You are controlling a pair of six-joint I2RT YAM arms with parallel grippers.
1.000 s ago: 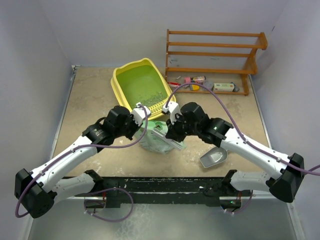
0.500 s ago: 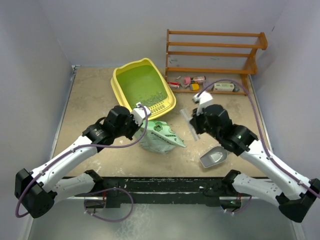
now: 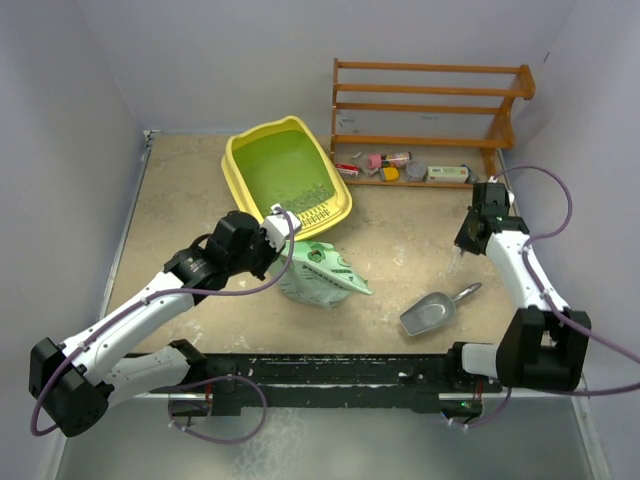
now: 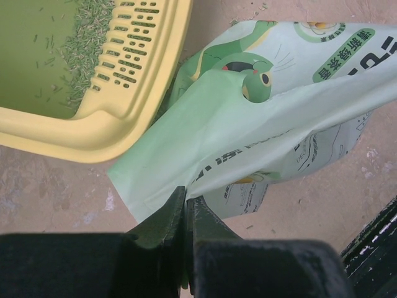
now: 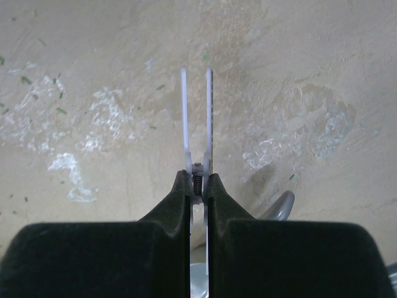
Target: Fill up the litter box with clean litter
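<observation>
Left claw [image 4: 185, 202] pinches the pale-green litter bag [image 4: 260, 118] beside the yellow litter box [image 4: 93, 133]; right claw [image 5: 198, 186] grips a white clip [image 5: 209, 124] above the table [image 5: 93, 74].

Your left arm [image 3: 130, 322] and right arm [image 3: 522, 268] are white with black joints. A thin purple cable [image 3: 225, 293] runs along each.

The litter bag [image 4: 279, 118] bears Chinese print, unreadable.
</observation>
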